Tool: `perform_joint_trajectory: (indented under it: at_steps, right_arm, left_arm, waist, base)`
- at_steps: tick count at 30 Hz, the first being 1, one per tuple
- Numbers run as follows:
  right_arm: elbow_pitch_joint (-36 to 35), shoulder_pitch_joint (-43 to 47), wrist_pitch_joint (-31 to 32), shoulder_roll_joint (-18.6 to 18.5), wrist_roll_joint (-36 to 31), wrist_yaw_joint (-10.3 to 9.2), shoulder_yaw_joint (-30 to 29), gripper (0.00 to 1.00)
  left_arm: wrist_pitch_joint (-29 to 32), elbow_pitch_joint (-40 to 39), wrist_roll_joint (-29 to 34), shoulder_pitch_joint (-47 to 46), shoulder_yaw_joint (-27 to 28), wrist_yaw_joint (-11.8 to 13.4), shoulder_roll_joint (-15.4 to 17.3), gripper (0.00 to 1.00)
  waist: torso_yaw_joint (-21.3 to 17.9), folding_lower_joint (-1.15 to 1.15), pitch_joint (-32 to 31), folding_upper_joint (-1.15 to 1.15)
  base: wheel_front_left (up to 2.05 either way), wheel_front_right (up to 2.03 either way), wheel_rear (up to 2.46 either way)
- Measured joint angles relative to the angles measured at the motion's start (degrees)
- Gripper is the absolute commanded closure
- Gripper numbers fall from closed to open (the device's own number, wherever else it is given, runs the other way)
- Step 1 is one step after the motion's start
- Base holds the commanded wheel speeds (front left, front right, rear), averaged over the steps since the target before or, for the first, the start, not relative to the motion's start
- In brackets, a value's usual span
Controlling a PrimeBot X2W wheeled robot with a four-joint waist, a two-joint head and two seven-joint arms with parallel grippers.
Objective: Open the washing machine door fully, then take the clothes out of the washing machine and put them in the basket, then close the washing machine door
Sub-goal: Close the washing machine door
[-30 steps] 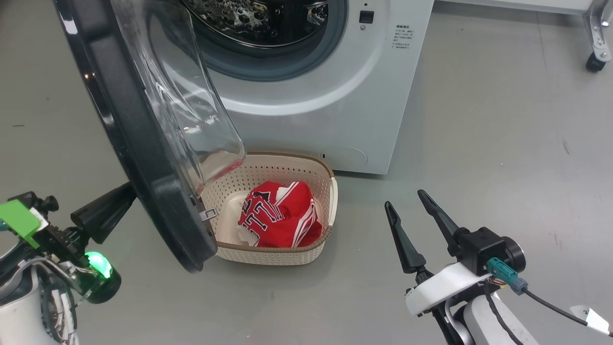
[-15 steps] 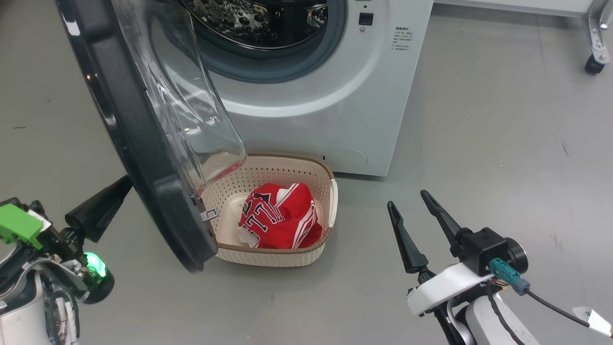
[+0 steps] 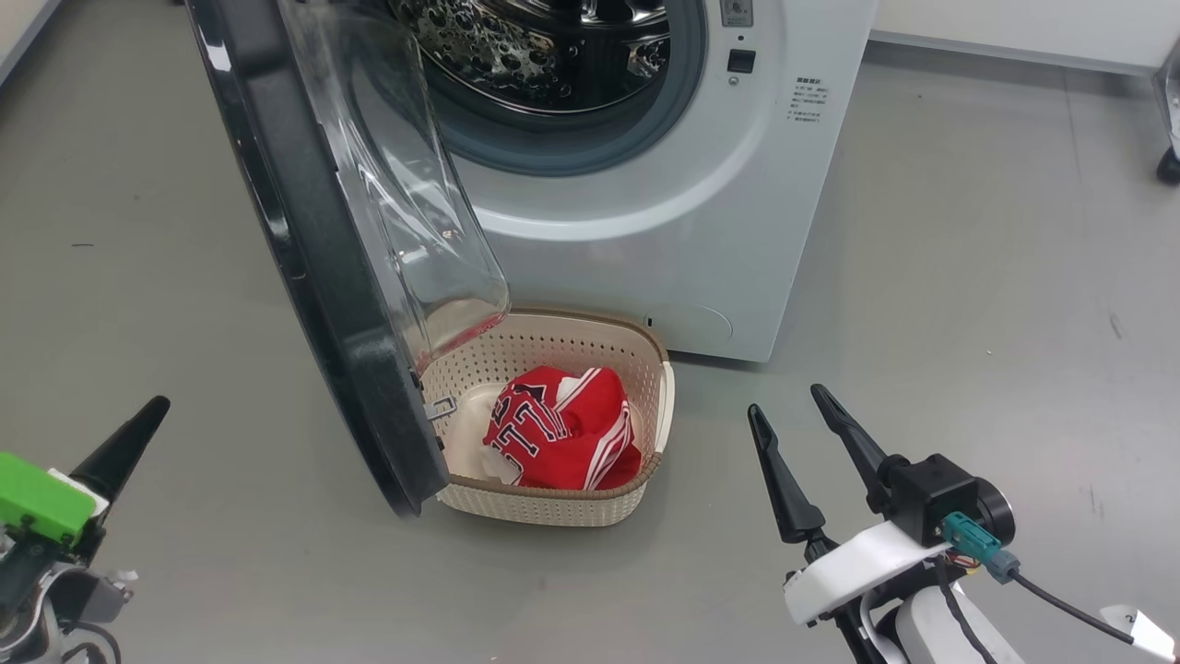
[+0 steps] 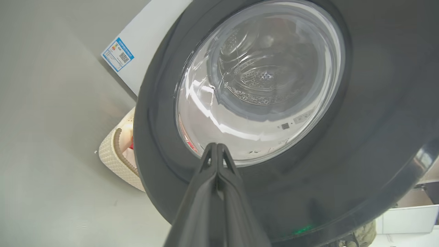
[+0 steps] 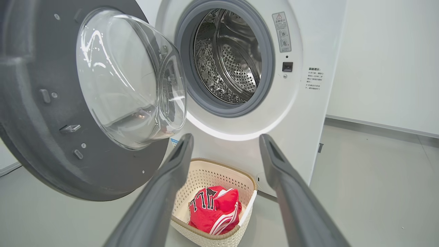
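Note:
The washing machine [image 3: 664, 212] stands at the top with its steel drum [image 5: 229, 61] bare inside. The washing machine door [image 3: 323, 258] hangs open, swung out to the left, its glass bowl over the basket's left end. In front of the machine, the cream basket [image 3: 553, 505] holds the red clothes [image 3: 562, 429]. My left gripper [image 3: 157, 408] is shut and empty, low on the left, apart from the door's outer face [image 4: 360, 144], which it points at. My right gripper [image 3: 786, 401] is open and empty, right of the basket, facing the machine.
Grey floor stretches around the machine on both sides. A black caster [image 3: 1169, 166] sits at the far right edge. A white wall [image 5: 387, 58] runs behind the machine on the right. A blue label [image 4: 117, 54] is on the machine's front.
My left gripper has drawn back from the door's black rim, down and to the left. The head camera has shifted, sliding the scene right and down. The right gripper has barely moved.

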Motion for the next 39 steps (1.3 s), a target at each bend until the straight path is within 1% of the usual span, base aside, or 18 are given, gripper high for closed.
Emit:
perform_joint_trajectory:
  at_steps: [3,5,9,12,16,17,19,23,34,35,36,37,39]
  right_arm:
    - [0.04,0.73,0.00,0.02,0.18,0.00,0.36,0.00]
    - [0.03,0.77,0.00,0.02,0.32,0.00,0.51,0.00]
    - [0.05,0.79,0.00,0.03,0.37,0.01,0.57,0.00]
    - [0.13,0.83,0.00,0.04,0.51,0.04,0.74,0.00]
    - [0.15,0.87,0.00,0.08,0.62,0.05,1.22,0.00]
    - [0.15,0.87,0.00,0.08,0.62,0.05,1.22,0.00]
    - [0.14,0.87,0.00,0.09,0.71,0.05,1.23,0.00]
    - [0.14,0.88,0.00,0.08,0.76,0.05,1.23,0.00]
    - [-0.01,0.92,0.00,0.09,0.92,0.00,1.19,0.00]
    - [-0.01,0.92,0.00,0.08,0.92,-0.01,1.15,0.00]
    - [-0.01,0.92,0.00,0.08,0.92,-0.01,1.14,0.00]
    - [-0.01,0.92,0.00,0.08,0.92,-0.01,1.11,0.00]
    - [-0.01,0.92,0.00,0.08,0.92,-0.01,1.08,0.00]
  left_arm:
    - [-2.60,-1.46,4.45,1.89,-1.24,-0.55,1.10,1.00]
    - [-4.25,-2.70,7.70,3.41,-2.48,-0.74,2.50,1.00]
    - [-8.27,-5.04,13.35,5.68,-4.04,-0.79,4.36,1.00]
    - [-11.39,-6.62,16.47,7.01,-4.98,-0.79,4.87,1.00]
    - [-15.11,-9.10,20.56,9.93,-7.46,-0.79,6.52,1.00]
    - [-15.11,-9.10,20.56,9.93,-7.46,-0.79,6.52,1.00]
    - [-16.93,-11.13,21.61,11.04,-9.85,-0.79,7.28,1.00]
    - [-20.93,-13.51,23.15,11.86,-12.55,-0.79,7.42,1.00]
    - [-30.78,-14.90,25.91,16.96,-17.45,-0.79,7.62,1.00]
    - [-31.74,-14.92,26.24,17.27,-17.59,-0.79,7.64,0.96]
    - [-32.65,-14.94,26.59,17.47,-17.82,-0.79,7.72,0.77]
    - [-34.57,-15.16,27.21,17.69,-18.27,-0.79,7.86,0.00]
    - [-35.98,-15.05,27.14,17.88,-18.30,-0.79,7.73,0.00]
  waist:
    - [0.51,0.00,-0.35,0.00]
    - [0.82,0.00,-0.55,0.00]
    - [1.32,0.00,-0.87,0.00]
    - [1.58,0.00,-1.19,0.00]
    - [1.70,0.00,-1.44,0.00]
    - [1.70,0.00,-1.44,0.00]
    - [1.69,0.00,-1.48,0.00]
    - [1.70,0.00,-1.51,0.00]
    - [1.64,0.00,-1.31,0.00]
    - [1.64,0.00,-1.28,0.00]
    - [1.63,0.00,-1.26,0.00]
    - [1.63,0.00,-1.21,0.00]
    - [1.64,0.00,-1.19,0.00]
  base:
    - [0.00,0.00,0.00]
    - [0.00,0.00,0.00]
    - [0.00,0.00,0.00]
    - [0.00,0.00,0.00]
    - [0.00,0.00,0.00]
    - [0.00,0.00,0.00]
    - [0.00,0.00,0.00]
    - [0.00,0.00,0.00]
    - [0.00,0.00,0.00]
    - [0.00,0.00,0.00]
    - [0.00,0.00,0.00]
    - [0.00,0.00,0.00]
    - [0.00,0.00,0.00]
